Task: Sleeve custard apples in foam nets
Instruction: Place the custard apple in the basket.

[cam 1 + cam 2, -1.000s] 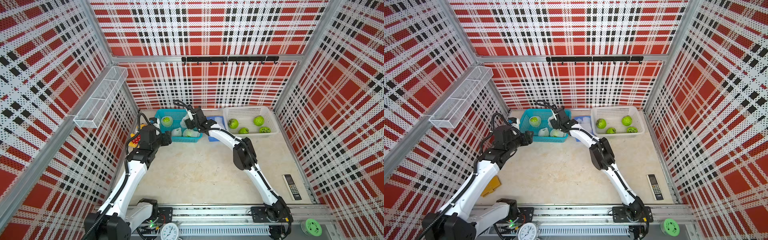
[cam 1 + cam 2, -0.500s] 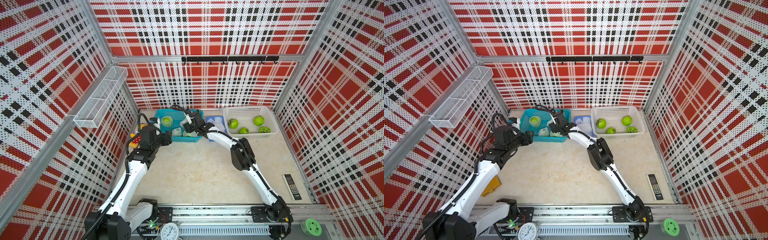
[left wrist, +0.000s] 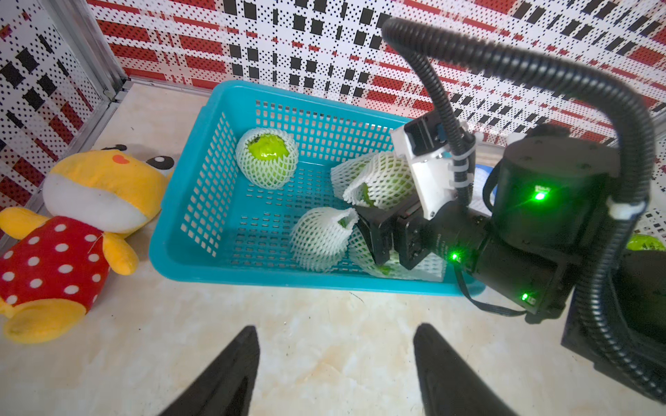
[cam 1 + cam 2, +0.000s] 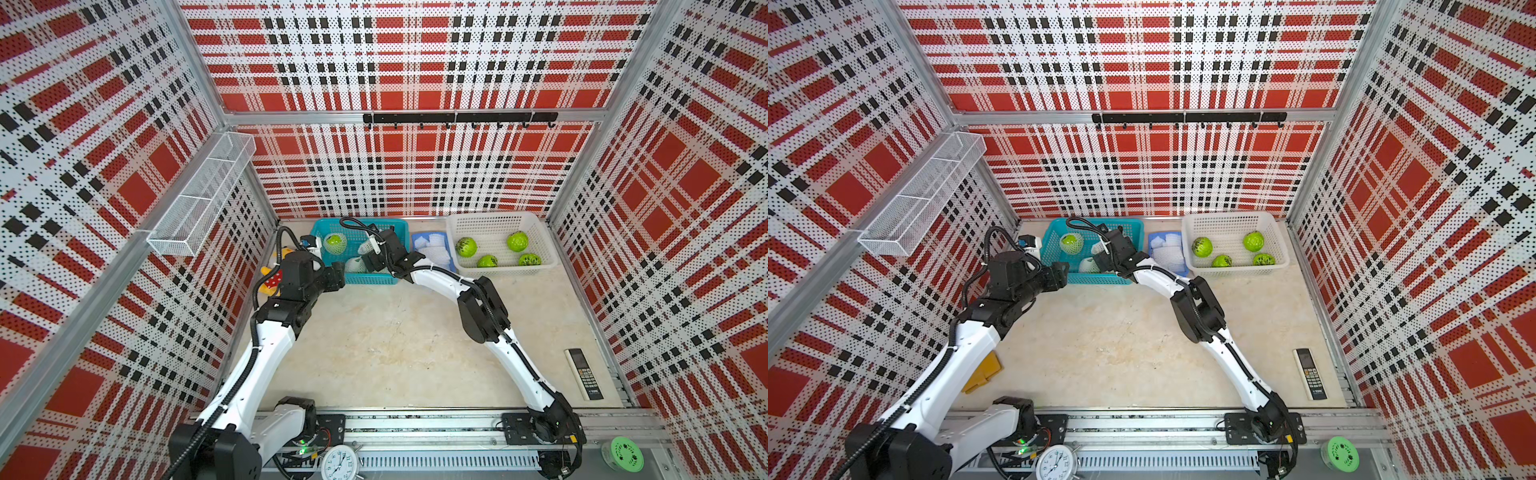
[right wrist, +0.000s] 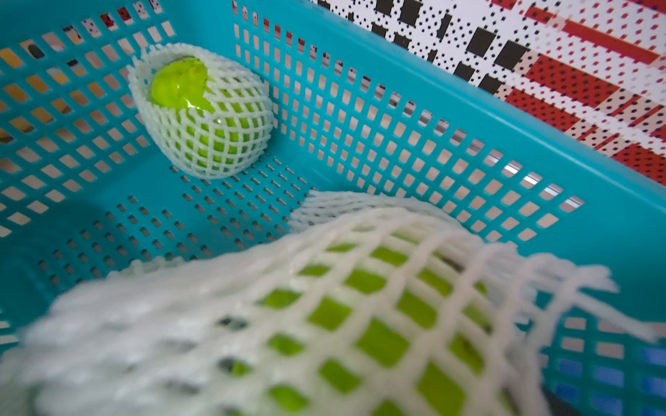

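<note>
**Delivery of a netted fruit to the teal basket.** Along its far edge the table (image 4: 395,340) carries a white basket (image 4: 498,272) with 4 bare custard apples (image 4: 466,247), a teal basket (image 4: 374,280) for finished fruit, and between them a blue tray (image 4: 414,235) stacked with spare foam nets (image 4: 434,247). Compared with the top views of 1 second ago, the right arm (image 4: 482,307) has swung a little toward the left side and the right gripper (image 4: 371,262) has sunk lower inside the teal basket. The netted apple then visible at its tip, by the near wall, is now covered by the gripper in both top views. In the left wrist view that netted apple (image 3: 391,268) appears to rest on the basket floor against the near wall, directly under the gripper, with 3 other netted fruits (image 3: 266,158) close by. Whether the right jaws have let go cannot be told, because gripper body and net hide them. The left gripper (image 3: 335,329) has not moved: it hovers over bare table in front of the teal basket, fingers spread wide, holding nothing. On this evidence 1 more fruit is being set down, giving 4 done and 4 left.
</note>
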